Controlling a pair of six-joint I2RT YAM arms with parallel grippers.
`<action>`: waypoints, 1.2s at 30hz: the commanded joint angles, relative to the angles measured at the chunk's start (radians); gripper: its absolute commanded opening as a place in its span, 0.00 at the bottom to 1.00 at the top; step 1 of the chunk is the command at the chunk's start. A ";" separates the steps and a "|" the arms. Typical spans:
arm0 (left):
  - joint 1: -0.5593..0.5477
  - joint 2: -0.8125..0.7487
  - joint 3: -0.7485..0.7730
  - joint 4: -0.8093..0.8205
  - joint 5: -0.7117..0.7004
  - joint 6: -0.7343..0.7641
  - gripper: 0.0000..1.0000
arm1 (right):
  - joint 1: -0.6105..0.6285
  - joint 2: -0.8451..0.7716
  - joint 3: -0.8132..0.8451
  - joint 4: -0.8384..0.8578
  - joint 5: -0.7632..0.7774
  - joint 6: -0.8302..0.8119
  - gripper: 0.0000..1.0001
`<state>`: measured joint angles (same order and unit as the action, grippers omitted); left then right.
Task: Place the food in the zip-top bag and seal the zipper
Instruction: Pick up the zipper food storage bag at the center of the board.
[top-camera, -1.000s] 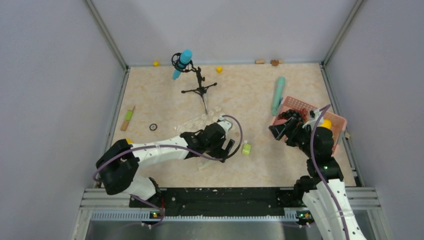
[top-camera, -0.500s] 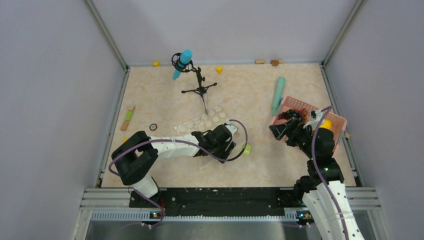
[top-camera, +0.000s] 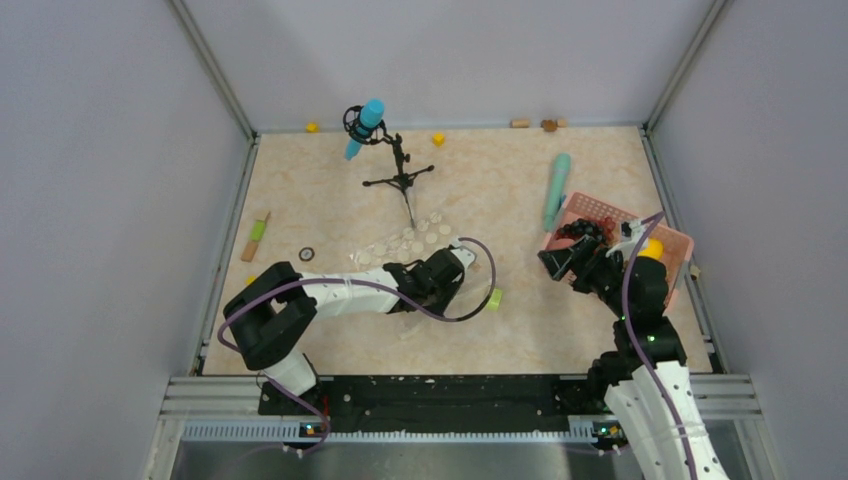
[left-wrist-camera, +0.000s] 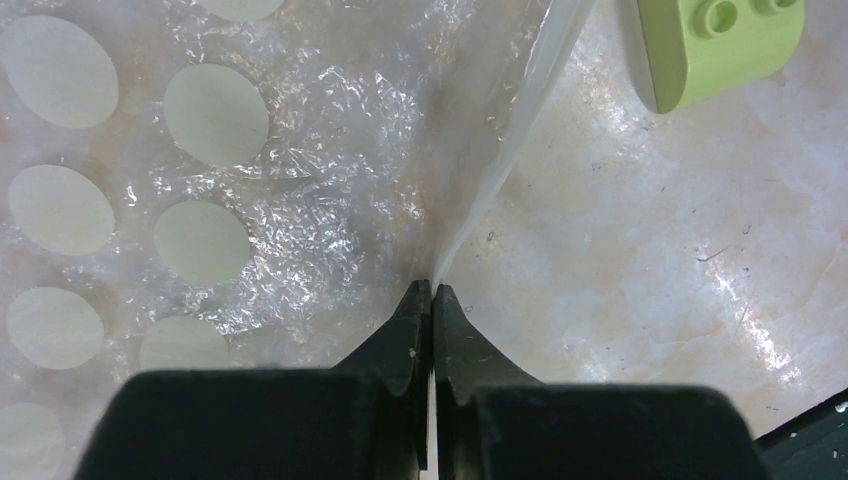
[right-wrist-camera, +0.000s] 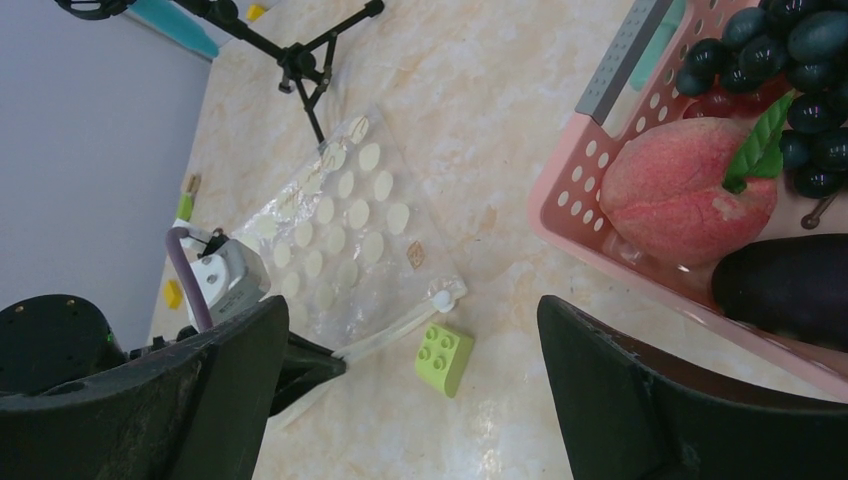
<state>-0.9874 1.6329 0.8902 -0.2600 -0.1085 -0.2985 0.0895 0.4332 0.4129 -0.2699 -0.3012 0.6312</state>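
Pinching the zipper (left-wrist-camera: 520, 110) partway along, the left gripper (left-wrist-camera: 432, 290) had its jaws pressed together with the thin white strip caught between the tips. From that pinch the strip ran ahead of the gripper and slanted to its right, giving the closure's long axis; the clear, white-dotted zip-top bag (left-wrist-camera: 330, 180) lay flat on the worktop (left-wrist-camera: 640, 260) to the left of the strip. A lime-green block (left-wrist-camera: 715, 45) sat ahead and to the right, just beside the strip's far end. The right gripper (right-wrist-camera: 412, 320) was spread wide and held nothing, poised by the near rim of the pink basket (right-wrist-camera: 570, 215). The food (right-wrist-camera: 700, 200) in view lay in that basket, to the right of its open fingers: a peach (right-wrist-camera: 660, 185), a dark grape bunch (right-wrist-camera: 810, 100) beyond it and a dark aubergine (right-wrist-camera: 790, 290) nearest the right finger. No piece showed inside the bag, which lay well apart, ahead and to the left of the right gripper. The right arm was plainly nearer the food, the left the only one at the bag. By my judgement the loading turned on that split: the left would have to lift the mouth open along the strip's line while the right carried pieces across; whether the mouth was open or shut could not be told.
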 joint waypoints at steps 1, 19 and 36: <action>-0.002 -0.015 0.001 0.053 -0.005 -0.020 0.00 | 0.008 0.013 -0.005 0.043 -0.011 -0.002 0.93; -0.001 -0.573 -0.142 -0.001 -0.425 -0.248 0.00 | 0.174 0.109 -0.024 0.197 -0.072 -0.046 0.93; -0.003 -0.773 -0.001 -0.294 -0.715 -0.396 0.00 | 0.772 0.456 0.086 0.462 0.192 -0.086 0.94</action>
<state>-0.9874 0.8085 0.8467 -0.5858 -0.7994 -0.7010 0.8066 0.8413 0.4431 0.0914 -0.1719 0.5423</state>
